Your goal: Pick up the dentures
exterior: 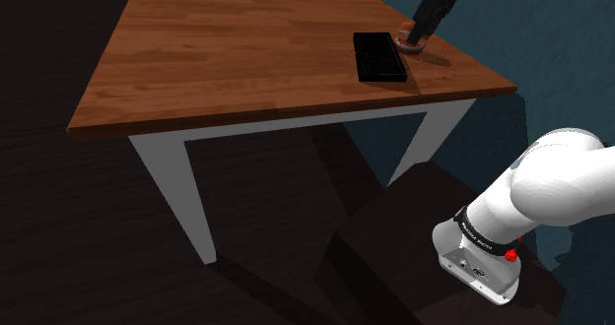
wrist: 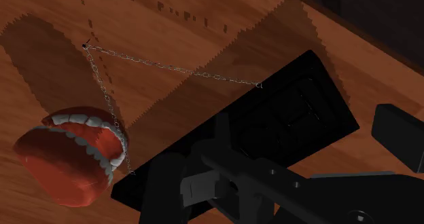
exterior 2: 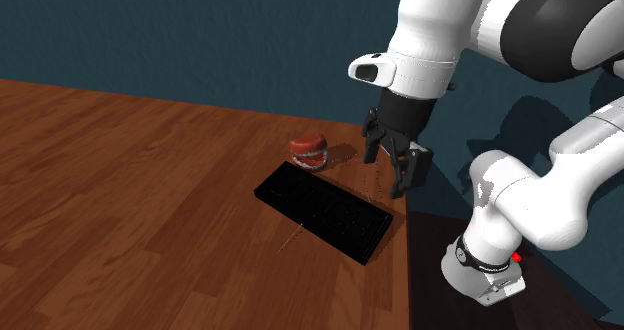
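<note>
Wooden table [exterior: 246, 47] against a dark teal wall [exterior 2: 180, 38], with the black gripper [exterior 2: 385, 174] hung over it wide open and nothing held.

Its fingers [exterior 2: 371, 143] are spread well apart and pointed down at the tabletop near its edge, a bit tilted. Whether the tips touch the wood can't be told. The dentures [exterior 2: 308, 150] are sat on the wood just to the second exterior view's left of the gripper, red gums and white teeth, mouth partly open, outside the gap between the fingers. Just beside them a flat black slab [exterior 2: 325, 213] is laid on the table. A thin chain [wrist: 170, 68] is draped on the wood too, with one run passing the dentures and the other reaching the slab's edge. White legs [exterior: 182, 190] are seen under the top, with a dark floor [exterior: 79, 254] below.
</note>
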